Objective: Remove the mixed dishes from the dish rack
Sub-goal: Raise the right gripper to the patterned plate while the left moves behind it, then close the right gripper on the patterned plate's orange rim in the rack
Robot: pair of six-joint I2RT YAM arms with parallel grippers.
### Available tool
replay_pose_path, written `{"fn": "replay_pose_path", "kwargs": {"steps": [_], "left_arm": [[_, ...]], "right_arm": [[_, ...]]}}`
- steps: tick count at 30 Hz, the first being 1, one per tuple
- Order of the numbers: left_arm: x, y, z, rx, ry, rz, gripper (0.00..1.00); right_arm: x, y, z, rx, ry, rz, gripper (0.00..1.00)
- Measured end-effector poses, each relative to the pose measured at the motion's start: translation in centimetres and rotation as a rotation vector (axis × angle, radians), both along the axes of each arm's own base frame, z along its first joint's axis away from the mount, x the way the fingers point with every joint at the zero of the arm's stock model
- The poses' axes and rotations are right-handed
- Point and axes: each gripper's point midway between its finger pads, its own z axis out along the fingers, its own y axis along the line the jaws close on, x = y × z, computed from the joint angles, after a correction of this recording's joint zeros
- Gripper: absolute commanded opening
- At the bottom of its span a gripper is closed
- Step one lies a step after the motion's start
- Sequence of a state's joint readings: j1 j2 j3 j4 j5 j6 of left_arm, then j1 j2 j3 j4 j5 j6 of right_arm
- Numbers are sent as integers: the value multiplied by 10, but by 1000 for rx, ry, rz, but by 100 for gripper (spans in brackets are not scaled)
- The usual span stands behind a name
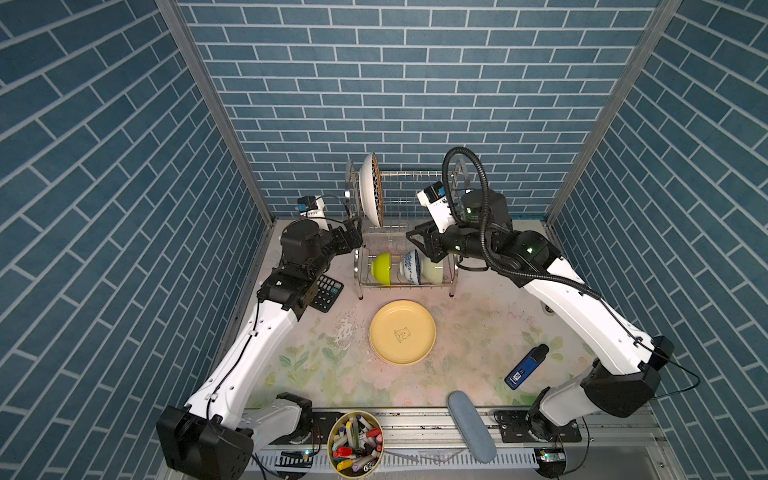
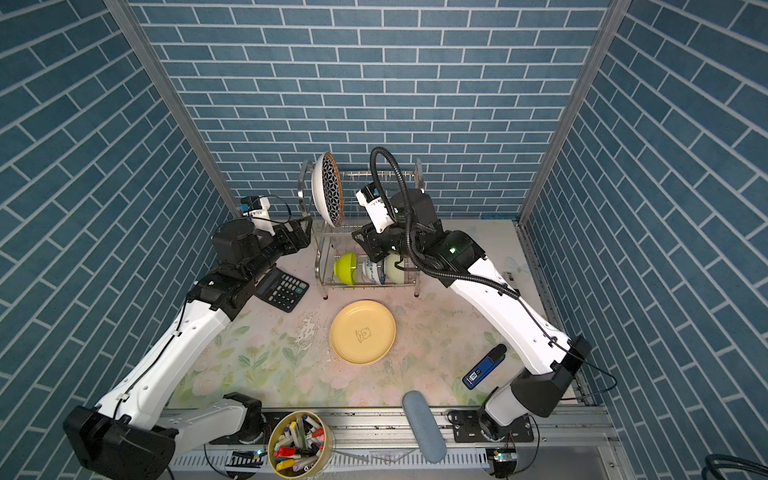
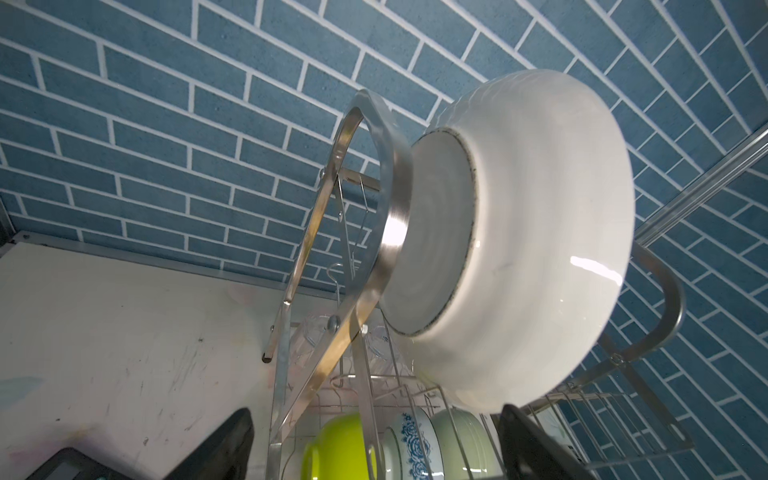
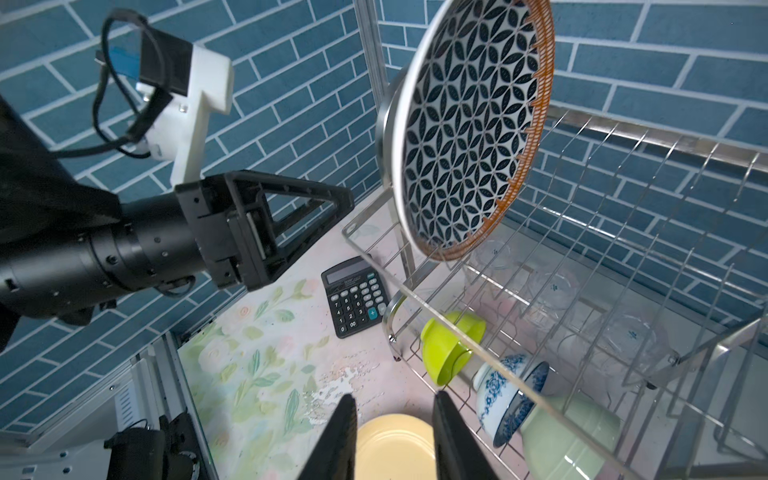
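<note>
Star-patterned plate (image 1: 371, 189) stands on edge at the left end of the upper tier of the dish rack (image 1: 409, 172). Left pincer (image 1: 356, 232), spread wide and empty, hovers just beside its white back. Right pincer (image 4: 394, 405), slightly parted and empty, hangs near its patterned face.

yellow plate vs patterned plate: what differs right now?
The yellow plate lies flat on the table; the patterned plate stands on edge in the dish rack, top tier. The yellow plate is plain with a small drawing; the patterned plate is black-and-white, orange-rimmed. Both are round.
</note>
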State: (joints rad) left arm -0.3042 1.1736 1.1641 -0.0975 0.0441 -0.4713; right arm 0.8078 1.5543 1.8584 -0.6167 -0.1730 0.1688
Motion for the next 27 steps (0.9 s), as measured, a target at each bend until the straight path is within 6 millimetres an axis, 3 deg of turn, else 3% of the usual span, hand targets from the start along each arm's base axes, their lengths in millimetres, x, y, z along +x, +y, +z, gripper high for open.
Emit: {"fn": "replay_pose_path", "kwargs": {"steps": [3, 7, 18, 27], "left_arm": [[9, 0, 6, 16, -14, 2, 79], [20, 8, 7, 19, -12, 23, 74], [44, 12, 5, 24, 7, 20, 73], [55, 14, 3, 38, 11, 12, 57]], "right_arm": [[20, 4, 2, 11, 20, 4, 33], [39, 18, 10, 29, 37, 33, 32], [55, 53, 23, 88, 42, 128, 33], [68, 72, 11, 117, 70, 159, 34]]}}
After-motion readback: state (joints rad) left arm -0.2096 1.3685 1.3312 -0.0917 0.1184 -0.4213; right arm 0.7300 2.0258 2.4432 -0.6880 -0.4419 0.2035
